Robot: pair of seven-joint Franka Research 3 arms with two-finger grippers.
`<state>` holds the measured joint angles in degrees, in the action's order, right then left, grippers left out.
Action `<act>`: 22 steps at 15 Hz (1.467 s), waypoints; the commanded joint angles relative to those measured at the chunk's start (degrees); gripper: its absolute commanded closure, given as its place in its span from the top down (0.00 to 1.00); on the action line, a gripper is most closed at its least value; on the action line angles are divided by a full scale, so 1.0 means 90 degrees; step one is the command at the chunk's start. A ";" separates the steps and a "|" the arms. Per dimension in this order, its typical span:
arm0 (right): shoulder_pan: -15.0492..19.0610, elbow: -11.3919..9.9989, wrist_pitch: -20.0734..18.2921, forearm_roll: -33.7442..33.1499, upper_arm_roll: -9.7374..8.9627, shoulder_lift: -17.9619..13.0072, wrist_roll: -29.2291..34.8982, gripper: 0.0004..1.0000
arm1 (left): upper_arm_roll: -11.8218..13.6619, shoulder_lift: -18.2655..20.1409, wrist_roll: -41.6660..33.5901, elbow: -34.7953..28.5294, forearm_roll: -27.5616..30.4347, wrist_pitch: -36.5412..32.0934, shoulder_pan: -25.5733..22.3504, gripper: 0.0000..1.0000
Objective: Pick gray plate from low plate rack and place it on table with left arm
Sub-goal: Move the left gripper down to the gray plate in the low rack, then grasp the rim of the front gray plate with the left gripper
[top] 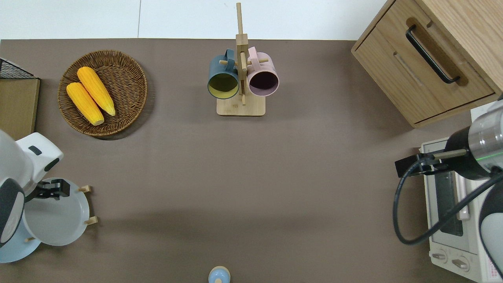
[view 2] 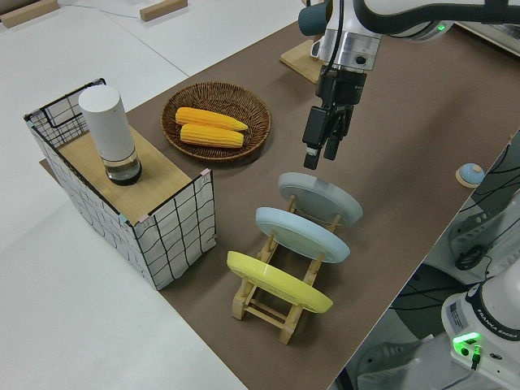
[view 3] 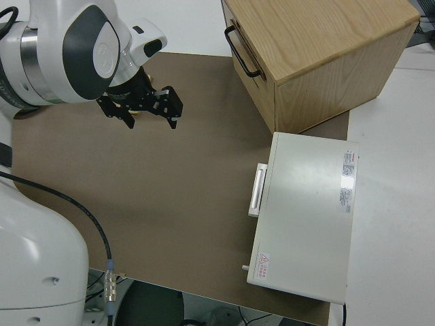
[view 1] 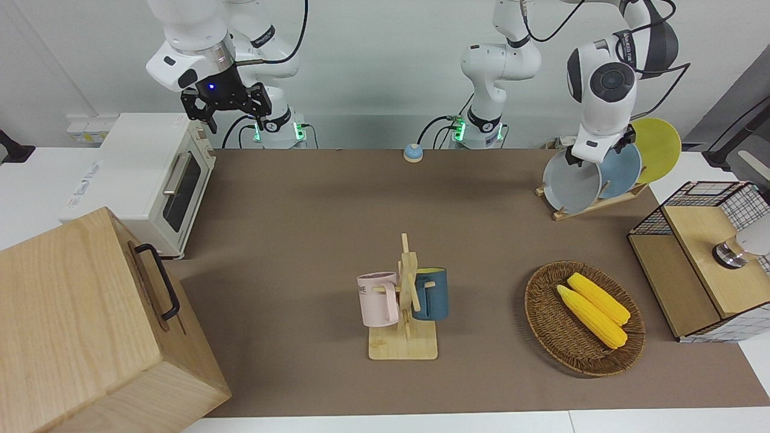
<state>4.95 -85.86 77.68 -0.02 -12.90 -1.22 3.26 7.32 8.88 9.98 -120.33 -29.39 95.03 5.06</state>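
Left gripper [view 2: 318,154] open, empty | over gray plate [top: 59,220] top rim | plate in low plate rack [view 2: 268,305]

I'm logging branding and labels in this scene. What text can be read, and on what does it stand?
"FRANKA", followed by a second word too blurred to read: on the robot base in the left side view.
Pink mug: dark letters near its rim, partly hidden, not readable.
Toaster oven: printed stickers on its top, too small to read.
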 commanded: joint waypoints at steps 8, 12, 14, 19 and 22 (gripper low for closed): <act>0.0084 0.0038 -0.0096 0.0022 -0.0042 -0.0030 -0.0021 0.99 | 0.0349 -0.0323 0.0141 -0.0468 0.0238 0.0446 0.0082 0.30; 0.0094 0.0038 -0.0096 0.0022 -0.0042 -0.0030 -0.0021 0.99 | 0.0359 -0.0313 0.0131 -0.0449 0.0336 0.0437 0.0092 0.00; 0.0084 0.0038 -0.0096 0.0022 -0.0042 -0.0030 -0.0021 0.99 | 0.0359 -0.0284 0.0131 -0.0381 0.0326 0.0321 0.0102 0.00; 0.0084 0.0038 -0.0096 0.0022 -0.0042 -0.0030 -0.0021 0.99 | 0.0359 -0.0216 0.0014 0.0204 0.0248 -0.0245 0.0160 0.00; 0.0084 0.0038 -0.0096 0.0022 -0.0042 -0.0030 -0.0021 0.99 | 0.0339 -0.0177 -0.0015 0.0498 0.0277 -0.0597 0.0218 0.00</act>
<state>4.95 -85.86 77.68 -0.02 -12.90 -1.22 3.26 9.66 6.78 10.42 -118.99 -26.39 93.86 5.71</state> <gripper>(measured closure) 0.009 0.850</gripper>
